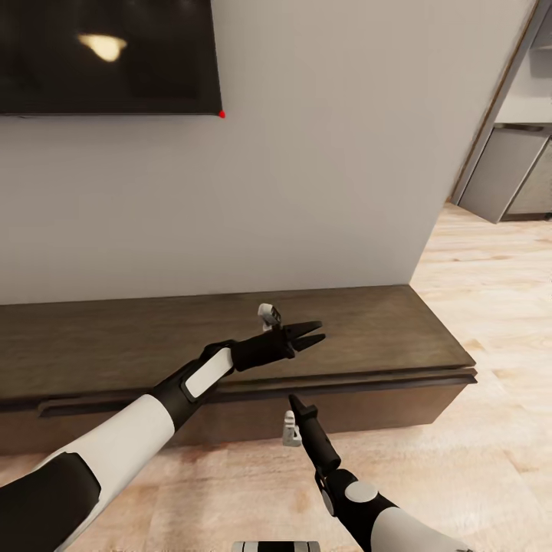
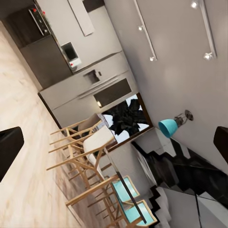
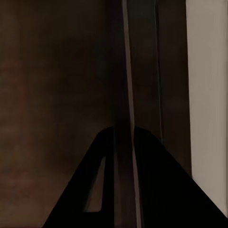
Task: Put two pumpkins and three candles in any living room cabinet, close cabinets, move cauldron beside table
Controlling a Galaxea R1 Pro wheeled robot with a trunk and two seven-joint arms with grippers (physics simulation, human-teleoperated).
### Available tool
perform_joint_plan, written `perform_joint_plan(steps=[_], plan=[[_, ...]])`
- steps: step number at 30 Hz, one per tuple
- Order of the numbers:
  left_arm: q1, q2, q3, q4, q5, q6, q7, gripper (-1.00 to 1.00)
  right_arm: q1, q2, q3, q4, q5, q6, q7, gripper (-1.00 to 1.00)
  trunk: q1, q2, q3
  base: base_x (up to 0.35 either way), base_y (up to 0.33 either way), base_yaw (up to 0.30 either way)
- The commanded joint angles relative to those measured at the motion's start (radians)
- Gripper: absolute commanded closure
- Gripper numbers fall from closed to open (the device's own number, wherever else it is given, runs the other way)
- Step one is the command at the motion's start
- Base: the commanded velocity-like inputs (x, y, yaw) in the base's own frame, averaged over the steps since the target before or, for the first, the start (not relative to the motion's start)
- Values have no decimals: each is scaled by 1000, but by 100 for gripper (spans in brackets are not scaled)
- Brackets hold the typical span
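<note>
The long dark cabinet point(image 1: 368, 322) stands on the floor point(image 1: 491, 307), its top apparently bare.

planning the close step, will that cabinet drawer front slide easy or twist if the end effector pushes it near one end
The cabinet front is long, so an off-centre push may rack it. It looks rigid wood, probably heavy. The right end effector sits at its lip, roughly mid-length, which should help.

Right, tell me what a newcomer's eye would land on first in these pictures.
First the long dark-brown cabinet running along the white wall, with the left gripper held out over its top, fingers parted. Next the right gripper, pointing at the cabinet's front edge, its fingers together. Above, at the head view's upper left, a dark screen hangs on the wall with a small red light at its corner.
</note>
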Motion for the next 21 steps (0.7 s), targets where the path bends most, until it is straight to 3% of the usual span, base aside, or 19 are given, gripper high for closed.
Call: perform_joint_plan(steps=[1,11,16,21], plan=[[0,-1,0,-2,0,0,0,-100,0,0,-4,3,-5,-3,5,100,0,0,0,-118,0,0],[25,12,30,-6,1,-1,-9,-100,-9,2,-1,7,-4,3,-5,100,0,0,0,-35,0,0],[27,12,57,-7,-4,-1,-9,-100,-9,2,-7,1,-5,8,1,100,0,0,0,-201,0,0],[28,14,59,-9,-5,0,-9,-100,-9,2,-7,1,-5,12,2,100,0,0,0,-164,0,0]])
